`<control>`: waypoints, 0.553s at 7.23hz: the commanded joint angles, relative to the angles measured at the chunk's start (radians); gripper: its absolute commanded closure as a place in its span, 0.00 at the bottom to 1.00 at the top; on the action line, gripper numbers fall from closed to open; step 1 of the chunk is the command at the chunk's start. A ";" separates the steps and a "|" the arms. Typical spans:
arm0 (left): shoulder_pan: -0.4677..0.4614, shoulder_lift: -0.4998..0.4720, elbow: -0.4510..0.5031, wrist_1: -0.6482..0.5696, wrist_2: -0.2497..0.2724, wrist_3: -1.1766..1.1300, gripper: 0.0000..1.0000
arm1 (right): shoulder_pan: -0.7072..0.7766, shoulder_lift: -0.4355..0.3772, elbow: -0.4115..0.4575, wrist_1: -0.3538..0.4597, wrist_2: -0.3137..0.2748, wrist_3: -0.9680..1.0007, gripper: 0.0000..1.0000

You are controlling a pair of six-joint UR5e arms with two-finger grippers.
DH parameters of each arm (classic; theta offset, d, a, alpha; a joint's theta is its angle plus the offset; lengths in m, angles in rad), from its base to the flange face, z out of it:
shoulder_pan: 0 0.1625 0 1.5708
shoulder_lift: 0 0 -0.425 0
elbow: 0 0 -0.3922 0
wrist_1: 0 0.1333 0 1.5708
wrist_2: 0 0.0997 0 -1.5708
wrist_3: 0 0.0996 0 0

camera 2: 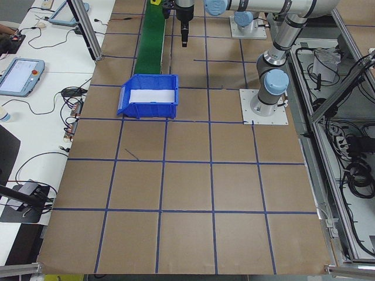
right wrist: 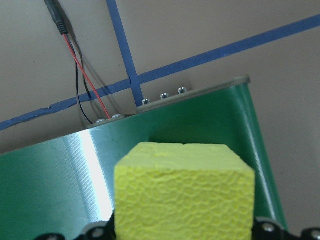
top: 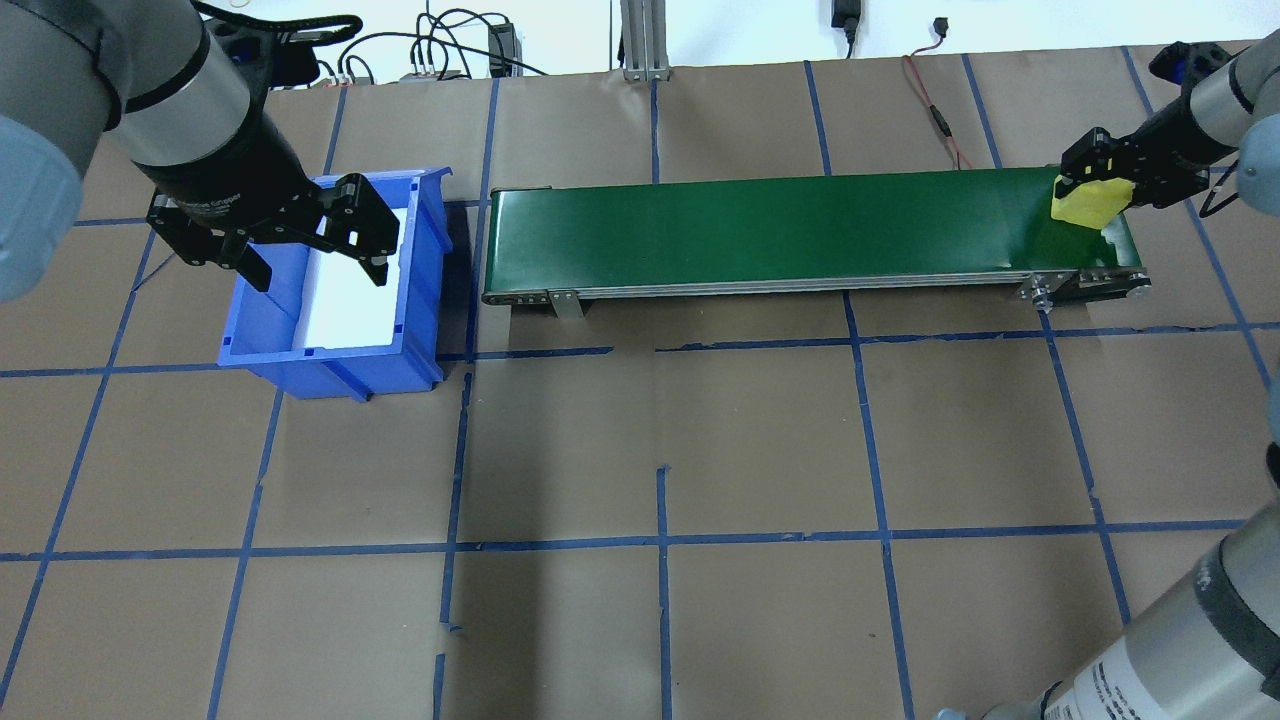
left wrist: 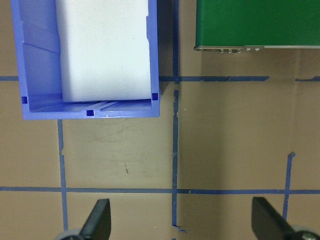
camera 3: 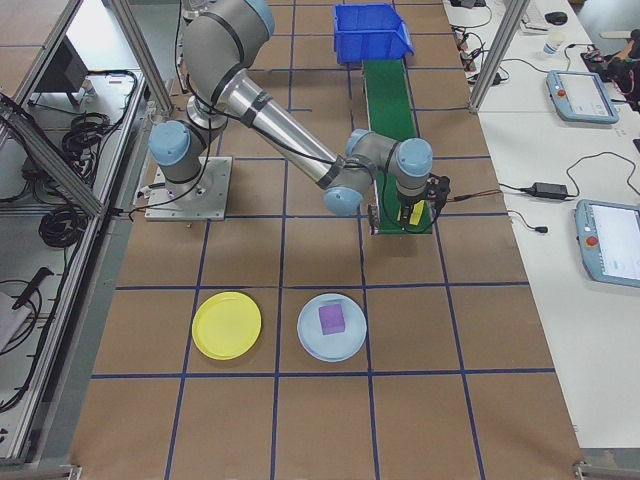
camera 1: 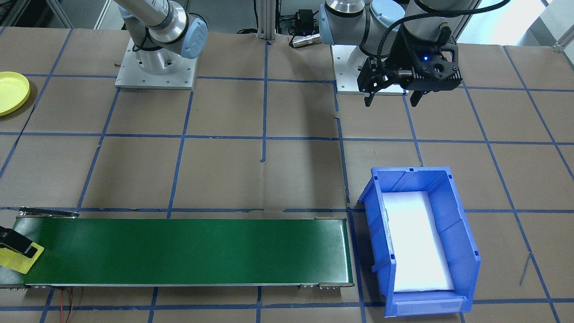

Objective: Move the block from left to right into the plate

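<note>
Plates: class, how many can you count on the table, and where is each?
2. A yellow plate and a light-blue plate, holding a purple block, lie side by side near the right arm's end.

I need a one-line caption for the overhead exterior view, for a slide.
Right gripper grips a yellow foam block at the green conveyor's end; left gripper hangs open above the table beside the blue bin.

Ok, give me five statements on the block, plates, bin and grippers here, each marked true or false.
1. The right gripper grips the yellow block at the conveyor end. True.
2. The left gripper holds a block. False: it is open and empty.
3. The yellow plate already holds a block. False: it is empty.
4. A purple block sits on the light-blue plate. True.
5. The blue bin stands at the conveyor's right end. False: it stands at the robot's left end.
</note>
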 commanded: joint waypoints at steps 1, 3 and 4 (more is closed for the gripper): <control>-0.001 0.000 0.001 0.000 0.000 0.000 0.00 | -0.008 -0.014 -0.002 0.000 -0.014 -0.075 0.70; 0.003 0.005 0.002 0.000 0.006 0.000 0.00 | -0.091 -0.057 0.007 0.012 -0.121 -0.330 0.70; 0.003 0.015 0.003 -0.006 0.016 0.008 0.00 | -0.197 -0.089 0.016 0.105 -0.123 -0.488 0.70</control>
